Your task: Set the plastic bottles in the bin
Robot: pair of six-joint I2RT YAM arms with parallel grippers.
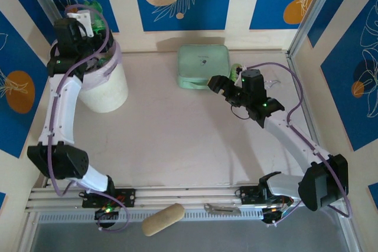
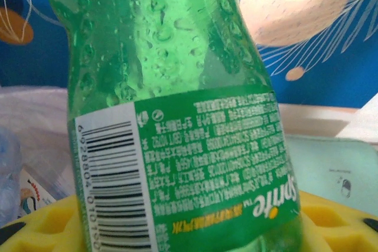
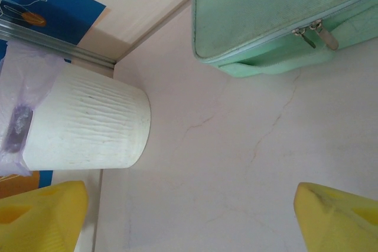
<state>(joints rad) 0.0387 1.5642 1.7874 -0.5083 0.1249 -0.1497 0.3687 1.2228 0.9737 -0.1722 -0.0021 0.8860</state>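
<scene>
A green plastic bottle point(image 2: 171, 57) with a Sprite label stands close before the left wrist camera. My left gripper point(image 2: 195, 231) is shut on it, yellow fingers point(image 2: 47, 222) on either side of its lower part. From above, that gripper point(image 1: 82, 25) holds the green bottle point(image 1: 94, 11) over the far rim of the bin point(image 1: 109, 90), a cream-white bucket with a pale lilac bag. Part of a clear bottle point(image 2: 9, 169) lies inside the bag. My right gripper point(image 1: 215, 84) is open above bare table, nothing between its fingers point(image 3: 339, 216). The bin point(image 3: 88, 125) is to its left.
A flat mint-green zip case point(image 1: 204, 66) lies at the back middle, just beyond the right gripper, and is also seen as the case point(image 3: 277, 16). A tan roll point(image 1: 162, 219) and a small metal tool point(image 1: 221, 209) lie on the near rail. Blue patterned walls enclose the table.
</scene>
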